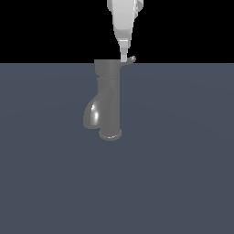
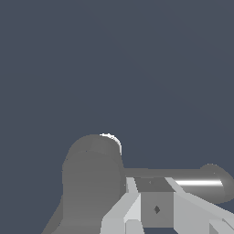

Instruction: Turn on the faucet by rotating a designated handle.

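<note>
You have a flat slate-grey surface (image 1: 183, 173) filling the lower part of the exterior view, with black background above it. On it stands the faucet (image 1: 109, 100), near the centre of that view and slightly toward the exterior view's left. Its dark grey glossy body is upright, seated on a round base flange, and the curved spout bulges toward the exterior view's left with a bright highlight on it. A wider cylindrical cap tops the body.

Above the cap you see the white arm descending from the upper edge of the exterior view, tapering down to the claw (image 1: 124, 55). Its tip sits at the cap's upper edge on the exterior view's right side, just beside the handle (image 1: 131, 60). The handle is a short thin grey lever projecting from the cap toward the exterior view's right.

In the wrist view, the handle (image 2: 183, 183) runs out sideways from the rounded cap, ending in a rounded knob with a bright streak along it. The claw's white fingers (image 2: 132, 205) lie over the lever near the cap. You cannot tell from either view how wide the claw stands, nor whether it grips the lever.
</note>
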Controlling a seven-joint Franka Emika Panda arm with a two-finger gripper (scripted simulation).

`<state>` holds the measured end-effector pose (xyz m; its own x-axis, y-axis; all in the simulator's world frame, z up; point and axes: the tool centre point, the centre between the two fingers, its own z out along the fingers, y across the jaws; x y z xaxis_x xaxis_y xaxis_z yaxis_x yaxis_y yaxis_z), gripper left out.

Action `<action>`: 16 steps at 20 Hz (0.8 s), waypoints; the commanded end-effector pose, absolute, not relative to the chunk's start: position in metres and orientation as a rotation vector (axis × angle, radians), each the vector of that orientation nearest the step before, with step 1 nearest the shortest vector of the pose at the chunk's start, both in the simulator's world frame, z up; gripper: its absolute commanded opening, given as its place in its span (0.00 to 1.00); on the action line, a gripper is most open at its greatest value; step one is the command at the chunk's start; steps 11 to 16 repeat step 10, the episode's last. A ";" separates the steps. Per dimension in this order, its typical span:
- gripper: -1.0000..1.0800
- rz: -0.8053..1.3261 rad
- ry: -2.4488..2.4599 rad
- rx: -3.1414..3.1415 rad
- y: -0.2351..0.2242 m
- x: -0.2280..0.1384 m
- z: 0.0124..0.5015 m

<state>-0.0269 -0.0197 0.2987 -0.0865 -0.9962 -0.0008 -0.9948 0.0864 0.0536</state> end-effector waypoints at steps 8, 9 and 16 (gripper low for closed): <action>0.00 -0.001 -2.363 2.071 -0.053 0.014 0.298; 0.00 -0.001 -2.365 2.068 -0.055 0.016 0.298; 0.00 -0.001 -2.365 2.068 -0.055 0.016 0.298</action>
